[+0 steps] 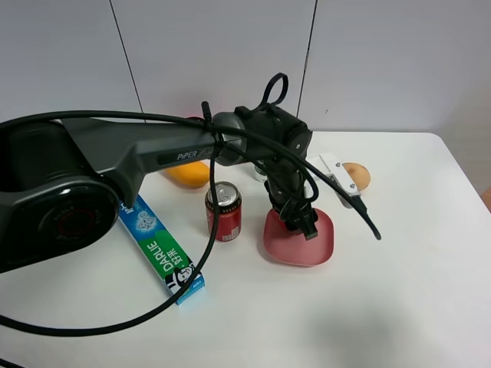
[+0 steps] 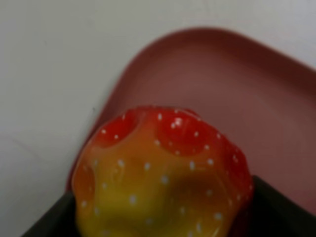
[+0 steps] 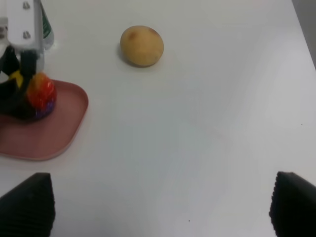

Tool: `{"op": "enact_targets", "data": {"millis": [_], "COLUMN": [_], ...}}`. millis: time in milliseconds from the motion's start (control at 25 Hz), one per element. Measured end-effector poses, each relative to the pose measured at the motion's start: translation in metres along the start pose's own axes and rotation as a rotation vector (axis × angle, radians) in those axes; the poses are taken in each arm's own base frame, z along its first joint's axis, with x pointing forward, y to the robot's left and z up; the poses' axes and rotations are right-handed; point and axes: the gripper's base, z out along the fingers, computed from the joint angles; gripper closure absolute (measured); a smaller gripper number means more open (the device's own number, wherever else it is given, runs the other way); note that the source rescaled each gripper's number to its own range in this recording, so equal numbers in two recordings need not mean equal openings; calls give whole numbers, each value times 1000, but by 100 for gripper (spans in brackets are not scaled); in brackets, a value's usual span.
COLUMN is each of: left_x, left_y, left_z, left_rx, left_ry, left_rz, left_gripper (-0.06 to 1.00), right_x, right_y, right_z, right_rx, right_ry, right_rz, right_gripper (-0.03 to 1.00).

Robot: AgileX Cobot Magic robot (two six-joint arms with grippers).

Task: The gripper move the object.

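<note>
The bumpy red and yellow ball (image 2: pixel 163 173), with a bit of blue underneath, sits between the black jaws of my left gripper (image 2: pixel 163 222). The gripper is shut on it. In the right wrist view the ball (image 3: pixel 40 91) is low over or resting on the far part of a pink-red plate (image 3: pixel 59 133); I cannot tell which. In the exterior high view the left gripper (image 1: pixel 299 222) reaches across onto the plate (image 1: pixel 307 249) and hides the ball. My right gripper (image 3: pixel 160 207) is open and empty over bare table, well away from the plate.
A brown potato (image 1: pixel 357 175) lies right of the plate, also in the right wrist view (image 3: pixel 142 45). A red can (image 1: pixel 223 211) stands left of the plate. An orange-yellow mango (image 1: pixel 188 172) and a blue-green toothpaste box (image 1: pixel 161 249) lie further left.
</note>
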Motion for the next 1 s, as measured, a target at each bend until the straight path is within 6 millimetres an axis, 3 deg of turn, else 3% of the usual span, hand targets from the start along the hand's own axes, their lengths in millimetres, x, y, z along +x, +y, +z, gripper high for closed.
{"op": "enact_targets", "data": {"millis": [520, 600, 640, 680, 760, 840, 920, 1000], "left_x": [7, 10, 11, 12, 11, 5, -6, -19], "left_y": [-3, -3, -4, -4, -4, -1, 1, 4], "left_z": [3, 3, 3, 3, -3, -20, -50, -94], "left_rx": [34, 40, 45, 49, 45, 32, 13, -12], "left_ry": [84, 111, 126, 138, 129, 96, 39, -41], "left_rz": [-1, -11, -27, -41, -56, -63, -77, -94], "left_gripper": [88, 52, 28, 13, 2, -3, -3, -4], "right_x": [0, 0, 0, 0, 0, 0, 0, 0], "right_y": [0, 0, 0, 0, 0, 0, 0, 0], "right_z": [0, 0, 0, 0, 0, 0, 0, 0], "right_rx": [0, 0, 0, 0, 0, 0, 0, 0], "right_ry": [0, 0, 0, 0, 0, 0, 0, 0], "right_rz": [0, 0, 0, 0, 0, 0, 0, 0], "right_gripper": [-3, -3, -3, -3, -3, -3, -3, -3]}}
